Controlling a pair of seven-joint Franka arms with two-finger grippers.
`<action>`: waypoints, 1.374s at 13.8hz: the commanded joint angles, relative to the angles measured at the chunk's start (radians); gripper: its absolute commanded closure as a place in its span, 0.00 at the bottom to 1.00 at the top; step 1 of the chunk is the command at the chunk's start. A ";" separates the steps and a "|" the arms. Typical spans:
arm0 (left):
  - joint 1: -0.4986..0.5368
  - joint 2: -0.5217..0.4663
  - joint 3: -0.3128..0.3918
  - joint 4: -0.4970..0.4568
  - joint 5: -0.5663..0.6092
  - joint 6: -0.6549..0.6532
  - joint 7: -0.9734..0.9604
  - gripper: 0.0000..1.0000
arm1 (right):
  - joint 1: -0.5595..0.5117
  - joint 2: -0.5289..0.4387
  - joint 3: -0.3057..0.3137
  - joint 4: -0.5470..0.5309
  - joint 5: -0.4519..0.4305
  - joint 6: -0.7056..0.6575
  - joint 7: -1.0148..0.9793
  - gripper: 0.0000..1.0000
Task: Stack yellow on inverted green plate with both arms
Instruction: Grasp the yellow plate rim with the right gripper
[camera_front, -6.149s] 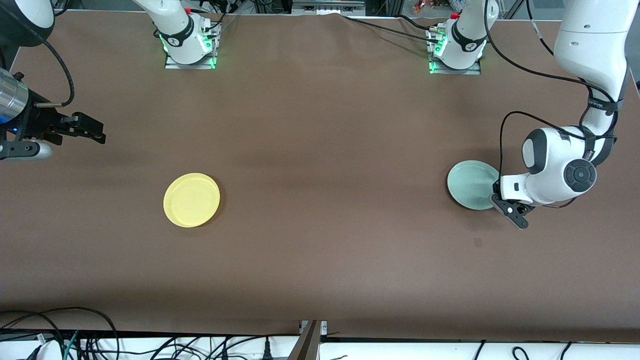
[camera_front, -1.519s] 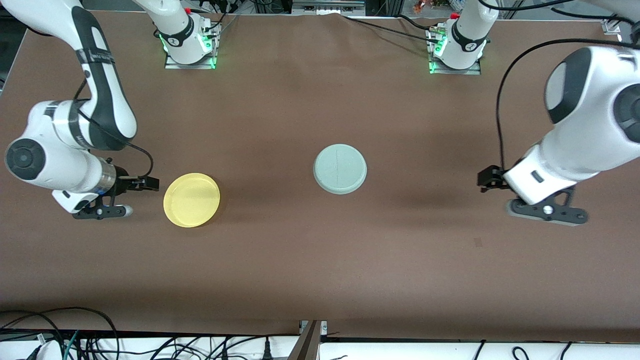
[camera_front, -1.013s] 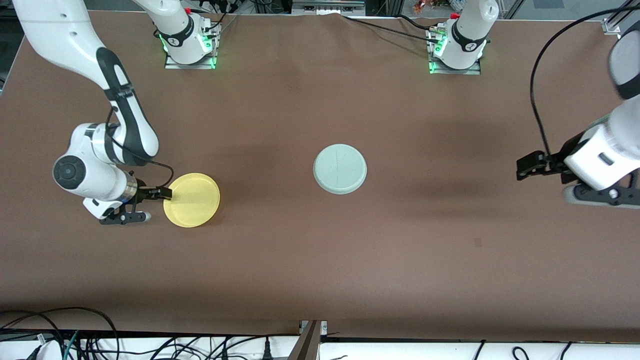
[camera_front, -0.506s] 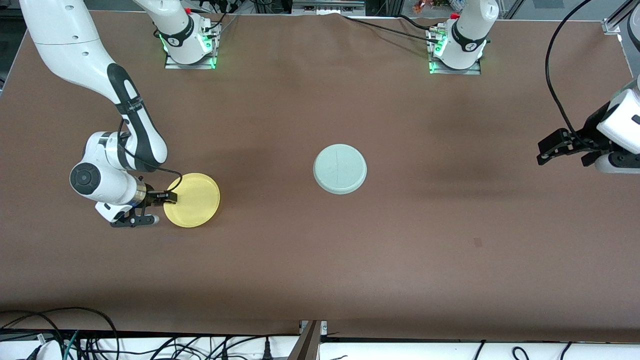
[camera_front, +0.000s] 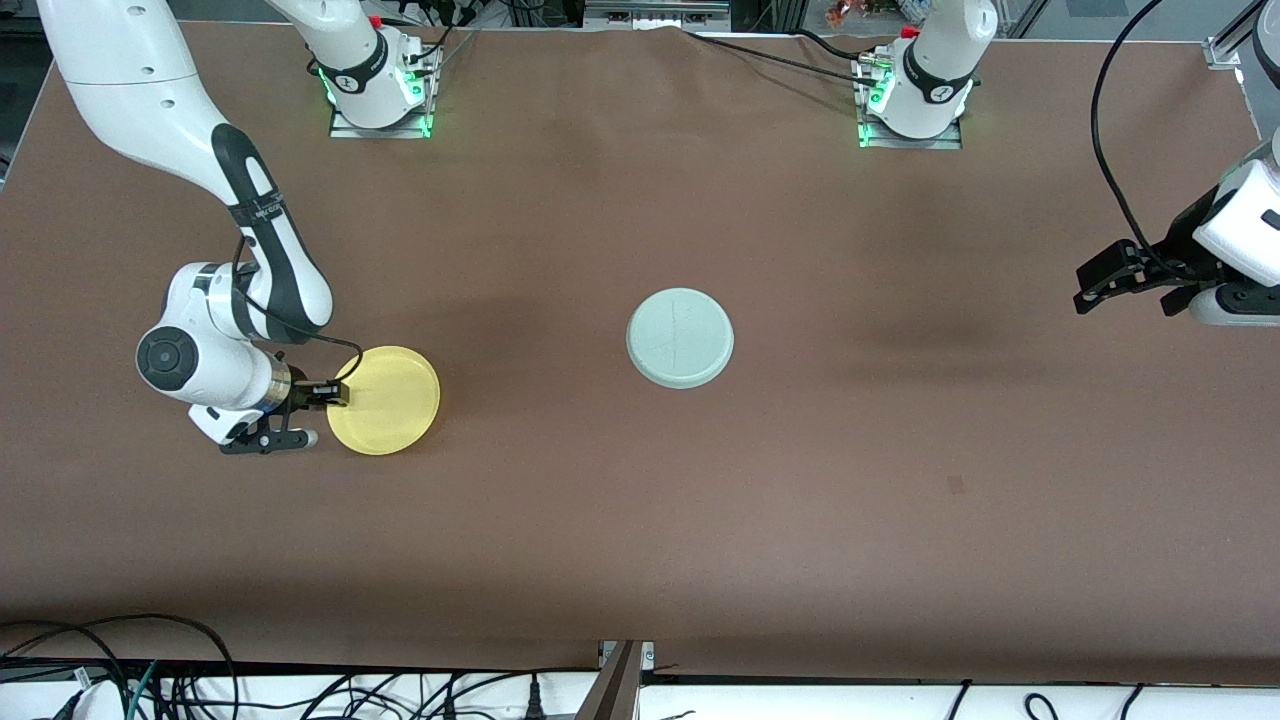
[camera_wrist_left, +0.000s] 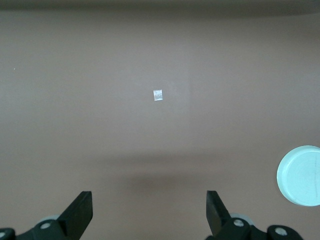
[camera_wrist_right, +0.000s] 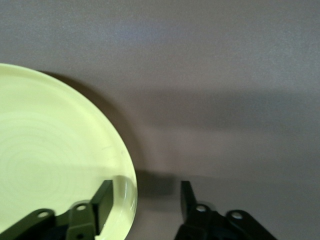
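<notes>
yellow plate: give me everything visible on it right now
The yellow plate is small, round, bright yellow, plastic-looking, with a low raised rim and faint concentric rings inside. It lies flat and right side up on the brown table, toward the right arm's end, apart from the green plate. The right gripper straddles its rim, open: one finger over the inside, the other outside. Nothing lies on it.

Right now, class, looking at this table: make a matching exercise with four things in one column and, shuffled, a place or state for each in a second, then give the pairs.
1. yellow plate
2. green plate
3. right gripper
4. left gripper

A. open, over bare table at the left arm's end
B. upside down, mid-table
C. open, straddling a plate's rim
D. right way up, toward the right arm's end

Pairs: 1-D, 2-B, 3-C, 4-A
</notes>
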 joint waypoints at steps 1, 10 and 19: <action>0.015 -0.020 -0.024 -0.015 0.021 -0.007 0.006 0.00 | 0.000 -0.023 0.004 -0.001 0.019 -0.030 -0.007 0.47; 0.015 -0.027 -0.062 -0.011 0.069 -0.039 0.004 0.00 | 0.007 -0.014 0.004 -0.001 0.019 -0.030 0.023 0.74; 0.015 -0.027 -0.062 -0.008 0.067 -0.047 0.015 0.00 | 0.003 -0.015 0.010 0.030 0.057 -0.075 0.066 1.00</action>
